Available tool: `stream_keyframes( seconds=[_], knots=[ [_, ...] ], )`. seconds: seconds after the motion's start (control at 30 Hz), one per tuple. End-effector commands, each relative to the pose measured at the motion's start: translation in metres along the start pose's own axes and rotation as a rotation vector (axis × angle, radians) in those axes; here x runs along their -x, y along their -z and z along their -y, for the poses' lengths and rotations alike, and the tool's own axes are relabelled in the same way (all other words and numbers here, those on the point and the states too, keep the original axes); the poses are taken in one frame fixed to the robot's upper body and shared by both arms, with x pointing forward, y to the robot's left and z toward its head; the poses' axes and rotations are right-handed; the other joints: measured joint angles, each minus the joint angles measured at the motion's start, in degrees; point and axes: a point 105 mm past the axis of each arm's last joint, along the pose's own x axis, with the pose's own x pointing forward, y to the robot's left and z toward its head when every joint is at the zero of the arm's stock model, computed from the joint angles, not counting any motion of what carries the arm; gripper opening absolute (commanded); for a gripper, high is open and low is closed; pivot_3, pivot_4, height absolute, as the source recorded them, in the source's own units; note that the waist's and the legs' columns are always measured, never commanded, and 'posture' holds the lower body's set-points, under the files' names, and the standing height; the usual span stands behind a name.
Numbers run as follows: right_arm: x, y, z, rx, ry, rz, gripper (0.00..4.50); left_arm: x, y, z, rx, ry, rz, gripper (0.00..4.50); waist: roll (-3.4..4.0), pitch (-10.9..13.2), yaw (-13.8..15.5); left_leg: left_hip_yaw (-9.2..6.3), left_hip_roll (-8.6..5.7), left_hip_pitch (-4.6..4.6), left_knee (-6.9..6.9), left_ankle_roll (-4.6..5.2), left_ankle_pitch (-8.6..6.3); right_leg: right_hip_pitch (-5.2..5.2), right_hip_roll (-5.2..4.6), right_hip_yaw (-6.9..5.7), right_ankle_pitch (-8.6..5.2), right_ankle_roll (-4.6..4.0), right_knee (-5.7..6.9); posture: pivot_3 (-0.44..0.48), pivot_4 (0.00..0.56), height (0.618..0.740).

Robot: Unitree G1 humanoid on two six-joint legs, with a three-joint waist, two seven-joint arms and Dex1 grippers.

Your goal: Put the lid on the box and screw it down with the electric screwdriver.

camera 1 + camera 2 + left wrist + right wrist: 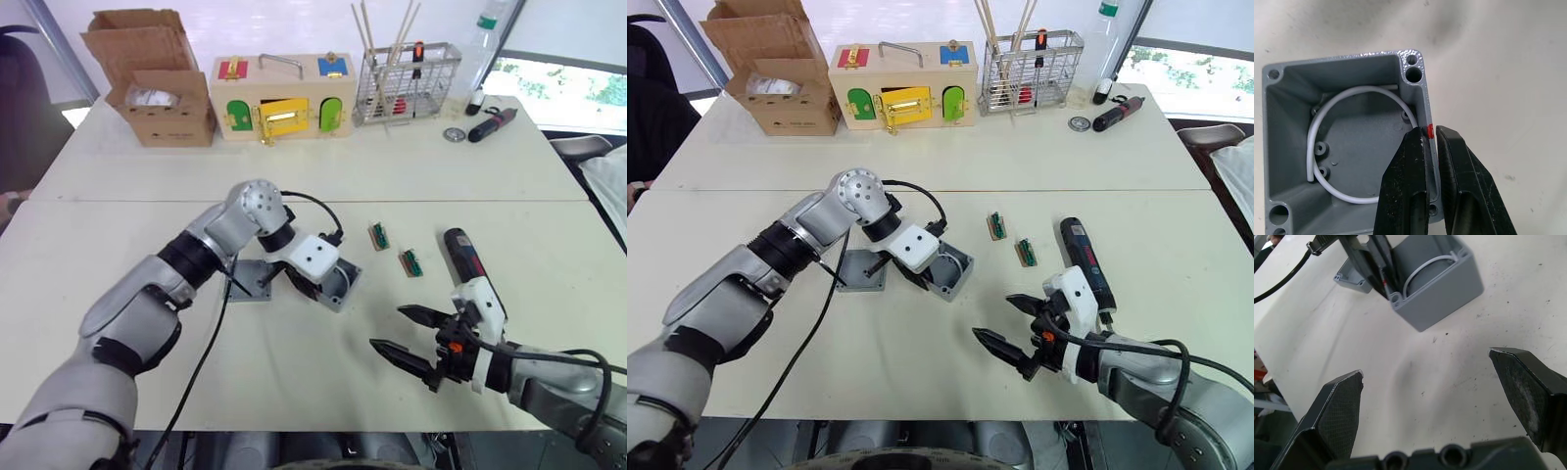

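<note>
I see the box (pixel 1347 147) near the middle of the white table (pixel 294 372): a small square enclosure of matte grey plastic, open on top, with round screw bosses in its corners and a thin white ring of cord curled on its floor. My left gripper (pixel 1431 147) is clenched on one side wall of the box, one black finger inside, one outside, right at the small red tab (pixel 1430 131). The lid (pixel 860 270) lies flat just left of the box, a shallow grey plate; it doesn't touch the box, and bare table shows between them. My right gripper (pixel 415 339) hovers released, its textured black fingers spread wide, nearer and to the right of the box. The electric screwdriver (pixel 462 258), a thick dark cylinder with red lettering, lies on the table just beyond that gripper.
</note>
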Motion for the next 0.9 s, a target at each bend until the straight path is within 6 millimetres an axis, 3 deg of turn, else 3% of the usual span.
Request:
stream_keyframes(
  seconds=[0.03,0.17,0.3,0.4,0.47,0.5,0.6,0.67,0.73,0.8,0.9],
  knots=[
    [0.000,-0.010,-0.007,0.043,-0.006,0.046,4.50,0.006,-0.003,-0.001,-0.007,0.008,0.001,0.07,0.00,0.0,0.0,-0.01,0.00,0.00,0.00,0.00,0.00,0.00,0.00,0.00,0.00,0.00,0.00,0.000,0.150,0.740],
    [-0.001,-0.011,-0.005,0.044,0.002,0.048,4.50,0.005,0.000,0.001,0.003,0.016,0.002,0.07,0.00,0.0,0.0,-0.01,0.00,0.00,0.00,0.00,0.00,-0.01,0.00,0.00,0.00,0.00,0.00,0.000,0.150,0.740],
    [-0.001,-0.011,-0.004,0.048,0.004,0.048,4.50,0.006,0.000,0.002,-0.003,0.014,0.006,1.65,0.00,0.0,0.0,0.00,0.00,0.00,0.01,0.00,0.00,-0.01,0.00,0.00,0.00,0.00,0.00,0.000,0.150,0.740],
    [-0.003,-0.012,-0.002,0.053,0.000,0.049,4.50,0.010,0.001,0.000,-0.019,-0.009,-0.002,3.21,0.00,0.0,0.0,0.00,0.00,-0.01,0.01,0.00,0.00,-0.01,0.00,0.00,0.00,0.00,0.01,0.000,0.150,0.740],
    [-0.003,-0.013,-0.003,0.055,-0.007,0.048,4.50,0.018,-0.001,-0.002,-0.024,-0.037,-0.004,4.19,0.00,0.0,0.0,0.00,0.00,-0.01,0.01,-0.01,0.00,-0.02,0.00,0.00,0.00,0.00,0.01,0.000,0.150,0.740],
    [-0.003,-0.013,-0.003,0.053,-0.014,0.050,4.50,0.026,-0.005,-0.004,-0.022,-0.061,0.008,4.44,0.00,0.0,0.0,0.00,0.00,-0.01,0.01,-0.01,0.00,-0.02,0.00,0.00,0.00,0.00,0.01,0.000,0.150,0.740],
    [-0.003,-0.017,-0.004,0.050,-0.039,0.060,4.50,0.057,-0.023,-0.010,0.003,-0.151,0.068,4.44,-0.01,0.0,-0.1,0.00,0.00,-0.08,0.01,-0.01,0.00,-0.12,0.00,0.00,0.00,0.00,0.05,0.000,0.150,0.740],
    [-0.003,-0.024,-0.005,0.058,-0.059,0.083,4.50,0.087,-0.035,-0.013,0.085,-0.246,0.165,4.44,-0.01,0.0,-0.1,0.00,0.00,-0.15,0.02,-0.01,0.01,-0.22,0.00,0.01,0.00,0.00,0.09,0.000,0.150,0.740],
    [-0.003,-0.032,-0.005,0.076,-0.084,0.101,4.50,0.117,-0.035,-0.011,0.207,-0.355,0.243,4.44,0.00,0.0,-0.2,0.02,0.00,-0.19,0.02,-0.02,0.01,-0.29,0.00,0.02,0.00,0.00,0.12,0.000,0.150,0.740],
    [-0.003,-0.039,-0.005,0.106,-0.104,0.100,4.50,0.142,-0.023,-0.013,0.342,-0.523,0.296,4.44,0.04,0.0,-0.4,0.02,0.00,-0.18,0.01,-0.02,0.01,-0.31,0.01,0.02,0.00,0.00,0.13,0.000,0.150,0.740],
    [-0.004,-0.052,0.004,0.164,-0.110,0.101,4.50,0.167,0.021,-0.005,0.610,-0.797,0.213,4.44,0.05,0.0,-0.6,0.01,0.01,-0.14,-0.01,-0.01,0.01,-0.33,0.03,0.02,-0.01,0.01,0.18,0.000,0.150,0.740]
  ],
)
